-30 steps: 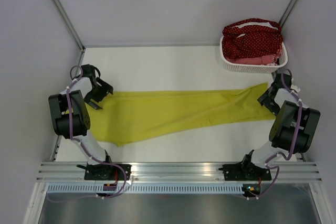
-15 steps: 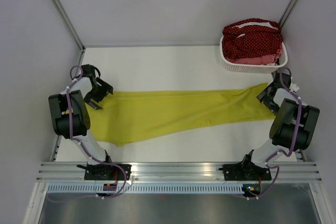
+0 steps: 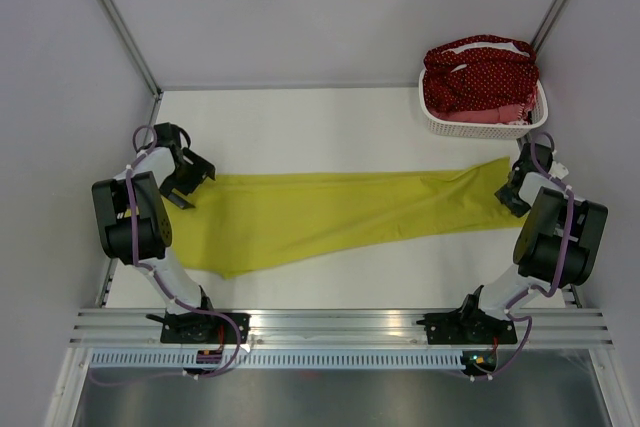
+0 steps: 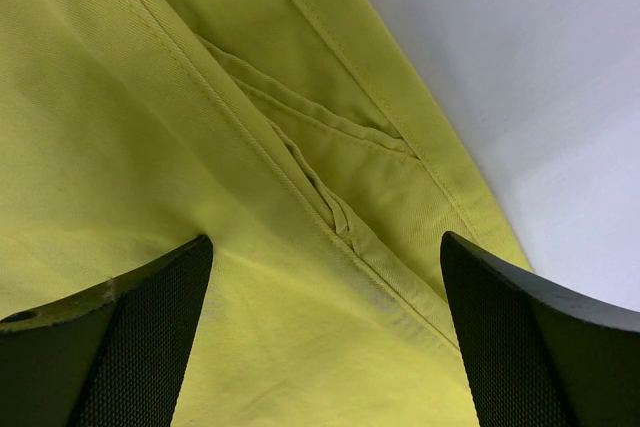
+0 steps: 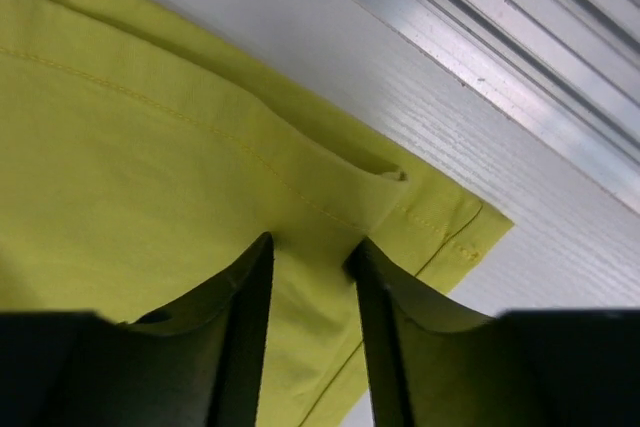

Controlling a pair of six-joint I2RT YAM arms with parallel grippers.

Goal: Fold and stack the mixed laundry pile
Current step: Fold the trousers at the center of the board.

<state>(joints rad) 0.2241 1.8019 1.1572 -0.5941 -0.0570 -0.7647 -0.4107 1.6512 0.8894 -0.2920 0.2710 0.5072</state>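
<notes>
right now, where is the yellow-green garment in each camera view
top external: yellow-green garment spread flat across the middle, left to right.
left wrist: fills most of the frame, pocket seam central.
right wrist: covers the left and bottom, hem corner at right.
shared landmark: the white table, bare beside the cloth in every view.
</notes>
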